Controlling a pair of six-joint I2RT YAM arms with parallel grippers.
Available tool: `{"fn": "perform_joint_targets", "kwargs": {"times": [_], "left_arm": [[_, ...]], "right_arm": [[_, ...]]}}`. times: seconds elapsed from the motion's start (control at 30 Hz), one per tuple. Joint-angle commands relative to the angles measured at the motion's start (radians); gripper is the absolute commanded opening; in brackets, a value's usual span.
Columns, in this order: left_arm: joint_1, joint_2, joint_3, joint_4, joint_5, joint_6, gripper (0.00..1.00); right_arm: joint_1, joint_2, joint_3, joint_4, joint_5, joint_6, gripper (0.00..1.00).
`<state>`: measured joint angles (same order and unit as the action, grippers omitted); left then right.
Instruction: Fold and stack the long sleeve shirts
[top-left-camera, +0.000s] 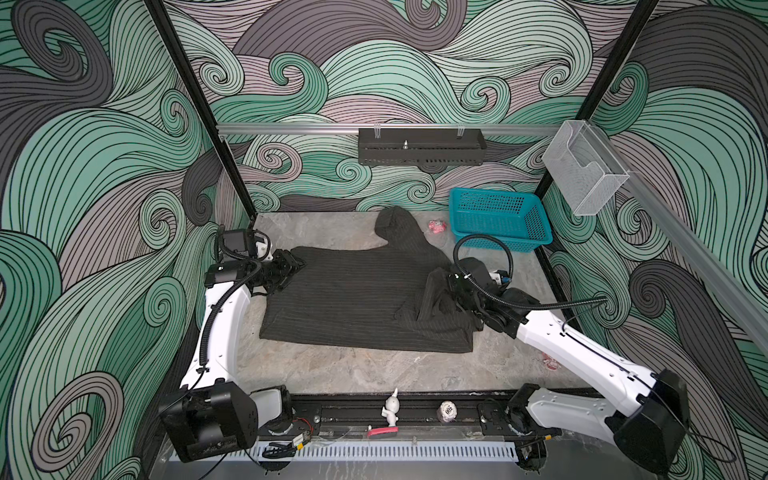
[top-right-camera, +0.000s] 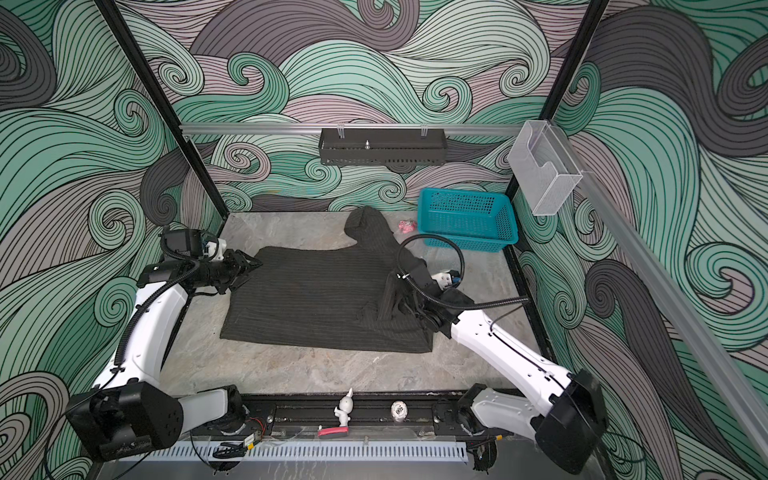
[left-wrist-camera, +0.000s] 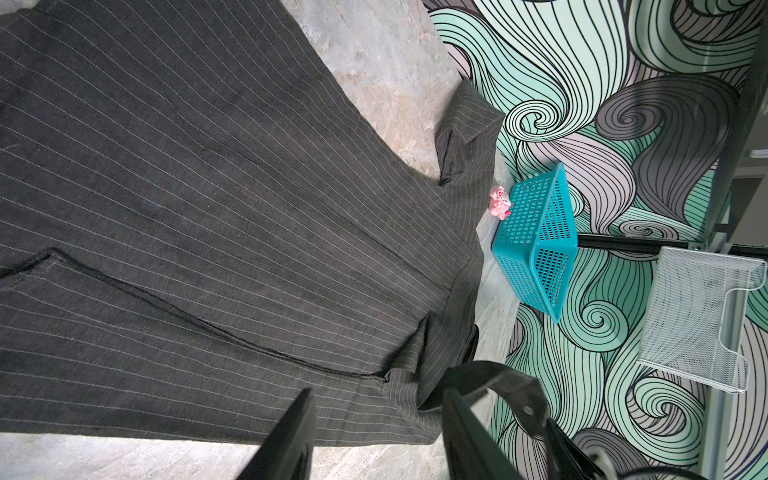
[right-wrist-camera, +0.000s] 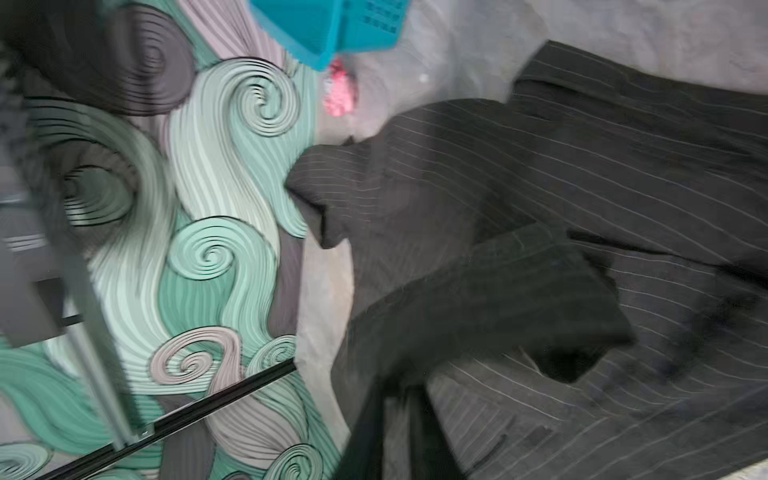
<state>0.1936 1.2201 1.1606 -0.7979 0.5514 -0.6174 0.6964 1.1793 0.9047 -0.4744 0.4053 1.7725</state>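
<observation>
Left claw (left-wrist-camera: 376, 395): hanging apart, holding nothing.
Right claw (top-left-camera: 453, 284): poking into sleeve (top-left-camera: 432, 301); cannot tell.
Risk: sleeve maybe snagging, bunching up shirt (top-left-camera: 353, 299).

This is a robotics lab test cell rather than a lived-in room. The stone-look tabletop (top-left-camera: 332, 374) is boxed in by panels (top-left-camera: 374, 75) printed with teal and grey swirls. The panels sit in a frame of black posts (top-left-camera: 196, 104) and a silver aluminium rail (top-left-camera: 291, 129) above the tabletop's far edge. A white left arm (top-left-camera: 224, 328) and right arm (top-left-camera: 582, 353) stand on a black track (top-left-camera: 415, 405) along the tabletop's near edge, with a slotted cable duct (top-left-camera: 374, 451) just beyond that edge. A perforated black tray (top-left-camera: 422, 146) and a white wire-mesh holder (top-left-camera: 584, 172) hang from rails above the tabletop.
</observation>
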Motion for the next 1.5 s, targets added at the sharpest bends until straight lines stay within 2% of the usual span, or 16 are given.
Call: {"fn": "perform_joint_targets", "kwargs": {"times": [0.0,0.07,0.13,0.23,0.3,0.37,0.47,0.6,0.7,0.77,0.9,1.03,1.13,1.23,1.3,1.47], "left_arm": [[-0.003,-0.011,0.016,-0.002,-0.014,0.004,0.52],[-0.004,-0.009,0.016,-0.002,-0.015,0.005,0.52],[-0.003,-0.008,0.017,0.001,-0.016,0.007,0.52],[-0.005,0.001,0.02,0.005,-0.016,0.007,0.52],[-0.005,0.005,0.015,0.012,-0.015,0.006,0.52],[-0.005,0.008,0.011,0.012,-0.013,0.008,0.52],[-0.006,0.009,0.007,-0.006,-0.013,0.025,0.52],[-0.029,-0.006,-0.005,-0.039,-0.023,0.053,0.52],[-0.117,-0.012,-0.006,-0.057,-0.046,0.099,0.53],[-0.229,-0.006,0.008,-0.063,-0.089,0.15,0.55],[-0.584,0.07,0.089,-0.04,-0.216,0.306,0.58],[-0.934,0.241,0.222,-0.019,-0.43,0.575,0.66],[-1.107,0.363,0.292,0.029,-0.548,0.809,0.71],[-1.207,0.444,0.297,0.122,-0.604,1.019,0.79],[-1.254,0.478,0.258,0.209,-0.641,1.159,0.8],[-1.297,0.549,0.162,0.449,-0.671,1.382,0.84]], "right_arm": [[-0.001,-0.007,-0.074,-0.058,-0.004,0.0,0.48],[-0.005,-0.016,-0.029,-0.139,0.006,-0.207,0.77],[-0.014,0.004,0.069,-0.224,-0.02,-0.494,0.9],[-0.014,0.078,0.251,-0.399,-0.071,-0.882,0.91],[-0.014,0.112,0.3,-0.444,-0.127,-1.115,0.92],[-0.025,0.125,0.283,-0.449,-0.188,-1.278,0.9],[-0.051,0.179,0.285,-0.509,-0.245,-1.411,0.88],[-0.066,0.248,0.275,-0.56,-0.307,-1.443,0.89],[-0.108,0.219,0.232,-0.534,-0.312,-1.367,0.89],[-0.169,0.161,0.195,-0.503,-0.315,-1.295,0.9],[-0.34,-0.036,0.09,-0.414,-0.338,-1.143,0.9],[-0.554,-0.241,0.005,-0.35,-0.4,-1.016,0.87],[-0.689,-0.331,-0.01,-0.325,-0.459,-0.974,0.86],[-0.776,-0.354,-0.017,-0.307,-0.527,-0.955,0.85],[-0.812,-0.357,-0.025,-0.292,-0.562,-0.945,0.85],[-0.85,-0.369,-0.052,-0.26,-0.6,-0.938,0.84]]}}
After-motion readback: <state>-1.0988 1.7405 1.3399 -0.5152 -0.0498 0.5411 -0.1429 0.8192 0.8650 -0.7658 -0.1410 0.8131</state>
